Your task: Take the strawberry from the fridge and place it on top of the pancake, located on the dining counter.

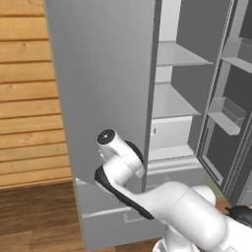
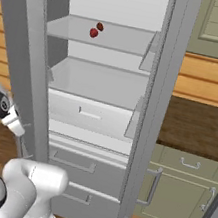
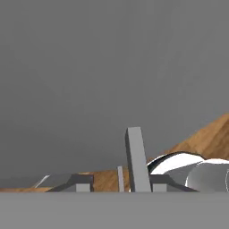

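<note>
The fridge [image 2: 99, 86] stands open, showing pale grey shelves and bottom drawers. The tiny bright red strawberry [image 2: 94, 33] lies on the upper shelf, just in front of a darker red-brown item [image 2: 99, 26]. My hand [image 1: 118, 150] presses against the edge of the fridge's open left door [image 1: 98, 74], low down and far below the strawberry. The door hides its fingers; the gripper is open. In the hand view a grey upright bar [image 3: 136, 161] stands close before the door's flat grey face. The pancake and the dining counter are out of view.
The right fridge door [image 1: 229, 115] hangs open with bins on its inside. A brown-topped counter [image 2: 199, 127] on pale green cabinets sits right of the fridge. Wooden wall planks [image 1: 24, 98] and wood floor lie to the left.
</note>
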